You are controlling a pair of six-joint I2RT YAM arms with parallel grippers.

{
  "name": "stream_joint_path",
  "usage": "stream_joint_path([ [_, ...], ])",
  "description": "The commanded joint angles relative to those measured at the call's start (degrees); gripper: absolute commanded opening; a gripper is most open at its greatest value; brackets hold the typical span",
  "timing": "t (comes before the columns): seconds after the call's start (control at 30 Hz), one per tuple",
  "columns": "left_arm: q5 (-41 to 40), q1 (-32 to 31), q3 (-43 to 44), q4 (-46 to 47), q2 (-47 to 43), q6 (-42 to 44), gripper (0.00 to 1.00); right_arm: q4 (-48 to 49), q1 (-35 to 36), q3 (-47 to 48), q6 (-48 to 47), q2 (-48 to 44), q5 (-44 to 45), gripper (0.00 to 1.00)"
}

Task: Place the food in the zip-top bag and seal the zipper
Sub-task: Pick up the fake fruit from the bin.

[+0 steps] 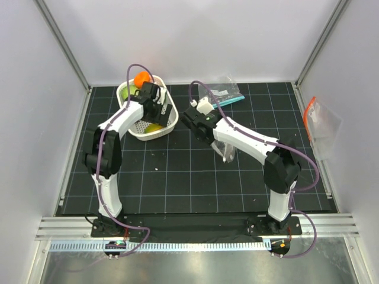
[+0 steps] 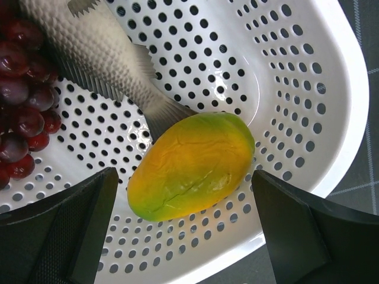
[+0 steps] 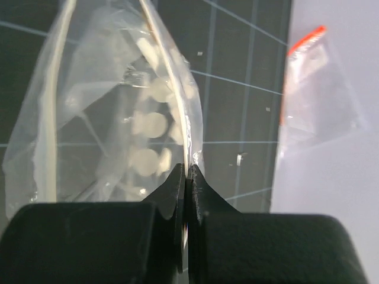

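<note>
The left claw (image 2: 185,198) hangs wide open, straddling the mango (image 2: 195,151) in the basket (image 2: 331,89). The right claw (image 3: 186,177) pinches the dotted bag (image 3: 118,118) by its edge, over the tabletop (image 1: 177,171).

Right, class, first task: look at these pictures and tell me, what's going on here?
Two robot arms are bagging toy food. The right gripper is shut on an edge of the clear floppy plastic bag with white oval dots; no food shows inside it. The left gripper hangs open in the white perforated plastic basket, fingers either side of a yellow-green toy mango, not yet closed on it. Dark red plastic grapes and a grey toy fish lie beside it.
</note>
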Motion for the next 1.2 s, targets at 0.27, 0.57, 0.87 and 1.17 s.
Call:
stream_joint_path([
  [0.27, 2.29, -0.01, 4.86, -8.04, 5.48, 3.15, 0.98, 15.18, 0.83, -5.38, -1.79, 1.87, -14.15, 0.01],
  [0.57, 5.63, -0.10, 8.38, -10.86, 8.83, 1.57, 0.56, 19.94, 0.83, -7.06, -1.44, 0.38, -18.20, 0.01],
  [0.87, 5.99, -0.01, 5.14, -4.28, 1.46, -0.70, 0.32, 16.68, 0.48, -5.74, -1.71, -3.22, -16.70, 0.01],
  [1.17, 6.60, -0.10, -8.47, 14.25, -14.45, -8.18, 0.29, 16.07, -0.23, -6.61, -1.36, -6.74, -16.61, 0.01],
])
